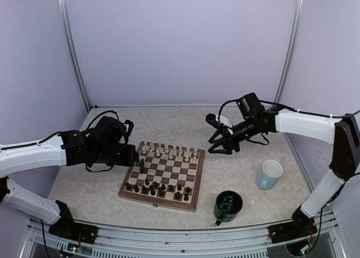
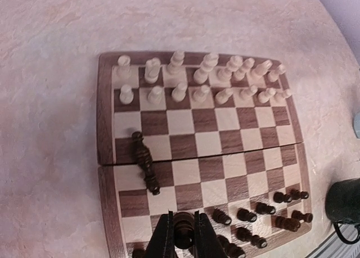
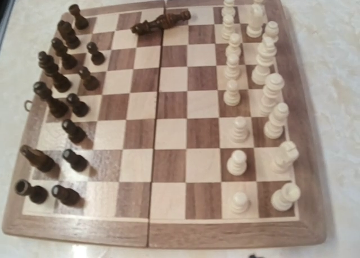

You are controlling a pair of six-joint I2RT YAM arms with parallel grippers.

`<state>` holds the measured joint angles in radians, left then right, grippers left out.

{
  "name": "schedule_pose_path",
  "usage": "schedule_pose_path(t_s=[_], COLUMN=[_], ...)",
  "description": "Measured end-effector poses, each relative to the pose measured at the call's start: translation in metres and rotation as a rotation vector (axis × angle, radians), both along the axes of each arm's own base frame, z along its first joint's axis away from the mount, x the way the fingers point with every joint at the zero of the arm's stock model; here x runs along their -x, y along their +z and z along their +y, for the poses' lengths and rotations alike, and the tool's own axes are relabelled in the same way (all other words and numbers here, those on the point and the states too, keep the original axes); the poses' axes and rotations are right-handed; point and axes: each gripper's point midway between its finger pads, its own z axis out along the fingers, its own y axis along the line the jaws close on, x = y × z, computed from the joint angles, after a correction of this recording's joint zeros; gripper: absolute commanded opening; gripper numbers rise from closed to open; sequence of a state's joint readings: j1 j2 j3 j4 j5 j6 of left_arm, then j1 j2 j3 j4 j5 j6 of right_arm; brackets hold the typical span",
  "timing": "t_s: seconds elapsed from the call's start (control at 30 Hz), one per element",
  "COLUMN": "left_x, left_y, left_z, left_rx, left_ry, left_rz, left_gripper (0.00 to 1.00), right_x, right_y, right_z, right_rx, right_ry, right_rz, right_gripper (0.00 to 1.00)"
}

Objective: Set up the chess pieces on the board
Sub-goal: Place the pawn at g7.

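Jaws of the left gripper [image 2: 180,235] pinch a dark piece [image 2: 181,227] at the near-left corner of the board [image 3: 169,234], which sits mid-counter toward the near edge; right gripper [image 1: 220,150] jaws spread, empty; cream ranks [image 3: 236,95] complete, dark ranks [image 3: 76,104] nearly so, two toppled dark pieces [image 3: 160,23] left to stand.

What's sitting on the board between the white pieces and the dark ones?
Bare squares, except two toppled dark pieces by the board's edge; the right wrist view shows them.

Glossy wooden board [image 3: 169,230], smooth turned chess pieces [image 3: 236,162], matt mottled table [image 2: 50,72].
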<state>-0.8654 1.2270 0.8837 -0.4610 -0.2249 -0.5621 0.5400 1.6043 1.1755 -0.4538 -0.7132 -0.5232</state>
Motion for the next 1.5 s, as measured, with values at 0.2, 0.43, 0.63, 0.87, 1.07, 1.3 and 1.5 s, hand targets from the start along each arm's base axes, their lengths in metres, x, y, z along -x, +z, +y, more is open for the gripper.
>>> schedule_pose_path(t_s=[0.2,0.43,0.63,0.87,1.07,1.3,1.5], left_x=[0.019,0.029,0.033,0.031,0.030,0.029,0.026], left_y=[-0.044,-0.070,-0.087,-0.098,-0.106,-0.106,-0.106], left_z=[0.020,0.018,0.010,0.005,0.005,0.003,-0.001], left_rx=[-0.078,-0.128,-0.133,-0.152,-0.170,-0.170,-0.170], left_ry=[0.039,0.022,0.005,-0.001,-0.002,-0.005,-0.008], left_rz=[0.119,0.174,0.204,0.219,0.230,0.227,0.223], left_gripper=[0.05,0.05,0.05,0.05,0.07,0.09,0.12], right_x=[-0.003,-0.003,-0.003,-0.003,-0.003,-0.003,-0.003], right_y=[-0.001,-0.005,-0.005,-0.005,-0.005,-0.005,-0.005], right_z=[-0.001,-0.002,-0.002,-0.002,-0.002,-0.002,-0.002], right_rx=[0.012,0.015,0.015,0.015,0.015,0.015,0.015], right_ry=[-0.004,-0.001,0.001,0.004,0.006,0.007,0.007], right_rz=[-0.024,-0.030,-0.035,-0.038,-0.040,-0.040,-0.040], right_gripper=[0.51,0.50,0.50,0.50,0.50,0.50,0.50])
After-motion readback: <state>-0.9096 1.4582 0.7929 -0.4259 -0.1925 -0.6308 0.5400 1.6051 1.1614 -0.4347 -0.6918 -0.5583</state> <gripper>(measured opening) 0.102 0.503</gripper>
